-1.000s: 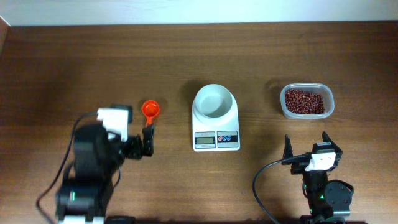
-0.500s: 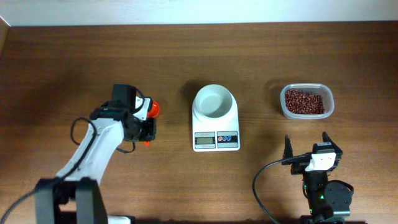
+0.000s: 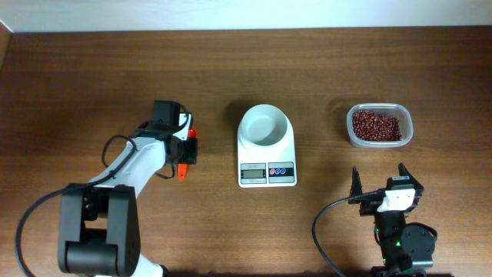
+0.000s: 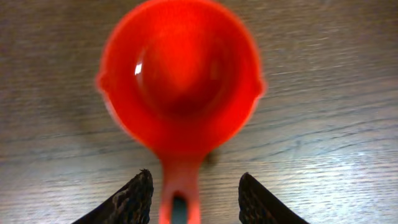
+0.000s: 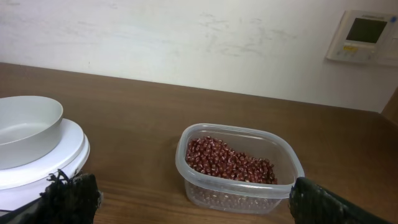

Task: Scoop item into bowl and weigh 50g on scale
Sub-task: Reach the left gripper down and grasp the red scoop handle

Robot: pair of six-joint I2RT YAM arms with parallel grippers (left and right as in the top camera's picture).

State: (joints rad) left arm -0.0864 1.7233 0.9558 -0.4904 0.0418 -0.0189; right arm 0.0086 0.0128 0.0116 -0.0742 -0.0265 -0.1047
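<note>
An orange-red scoop (image 4: pixel 180 74) lies empty on the table, left of the scale. My left gripper (image 4: pixel 196 174) is low over it, open, a finger on each side of the handle (image 4: pixel 179 196) with a gap on both sides. From overhead the left gripper (image 3: pixel 187 150) covers most of the scoop (image 3: pixel 183 171). The white bowl (image 3: pixel 264 125) sits empty on the white scale (image 3: pixel 267 173). The red-brown beans (image 3: pixel 376 125) fill a clear container (image 5: pixel 239 186). My right gripper (image 5: pixel 180 180) stands open and empty, in front of that container.
The right arm's base and cable (image 3: pixel 323 223) sit at the front right edge. A pale wall (image 5: pixel 186 37) with a wall panel (image 5: pixel 364 34) rises behind the table's far edge. Bare wood lies between the scale and the container.
My left arm was already up beside the scoop and has come down around its handle. The right arm, bowl, scale and beans have not moved.
</note>
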